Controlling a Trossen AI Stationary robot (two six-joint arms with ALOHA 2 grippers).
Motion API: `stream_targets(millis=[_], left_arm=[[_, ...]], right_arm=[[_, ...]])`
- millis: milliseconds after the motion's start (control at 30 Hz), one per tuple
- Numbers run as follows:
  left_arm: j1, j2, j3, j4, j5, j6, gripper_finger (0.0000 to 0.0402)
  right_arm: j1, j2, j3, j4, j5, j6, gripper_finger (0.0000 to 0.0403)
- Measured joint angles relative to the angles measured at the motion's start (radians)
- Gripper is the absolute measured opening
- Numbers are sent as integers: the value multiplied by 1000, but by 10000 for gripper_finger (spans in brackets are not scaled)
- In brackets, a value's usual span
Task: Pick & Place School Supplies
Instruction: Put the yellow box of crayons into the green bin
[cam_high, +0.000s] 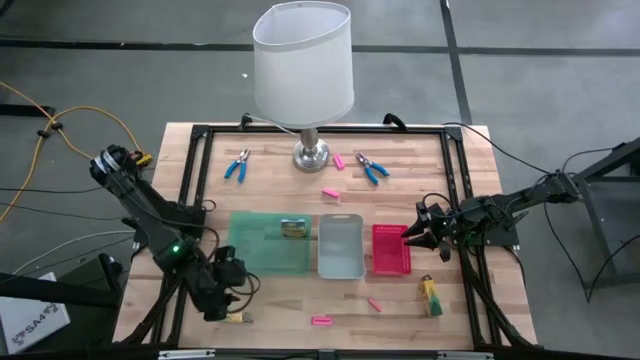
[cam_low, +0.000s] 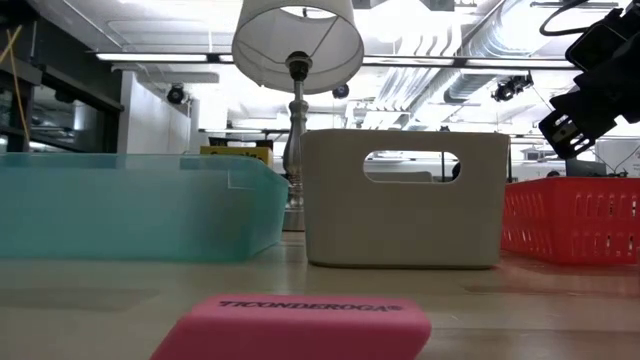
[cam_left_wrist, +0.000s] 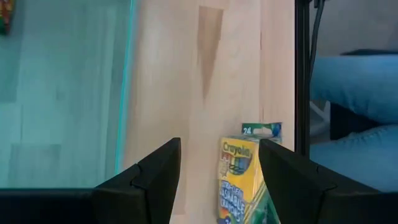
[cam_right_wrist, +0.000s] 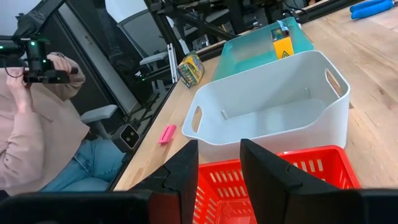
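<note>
— Where's the crayon pack (cam_left_wrist: 244, 177)?
— On the worktop's near edge beside the green tray (cam_high: 268, 243), below my open left jaws, long axis along my fingers.
— Right arm?
— Open, empty, over the red basket (cam_high: 391, 250).

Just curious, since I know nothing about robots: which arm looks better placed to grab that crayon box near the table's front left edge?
Probably the left. Its gripper has open fingers above the crayon box; the right gripper hovers over the red basket.

The pink eraser (cam_low: 300, 325) lying on the bench reads "TICONDEROGA". The yellow crayon box (cam_left_wrist: 241, 177) reads "Crayola", with "24" on its green end flap.
</note>
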Motion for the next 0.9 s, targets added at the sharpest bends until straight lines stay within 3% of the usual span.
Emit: stream_targets(millis=[400,900], left_arm=[[-115,71,0,39,-46,-119,211],[-123,151,27,70,-44,-122,211]], right_arm=[[0,0,0,0,0,0,111],[0,0,0,0,0,0,111]])
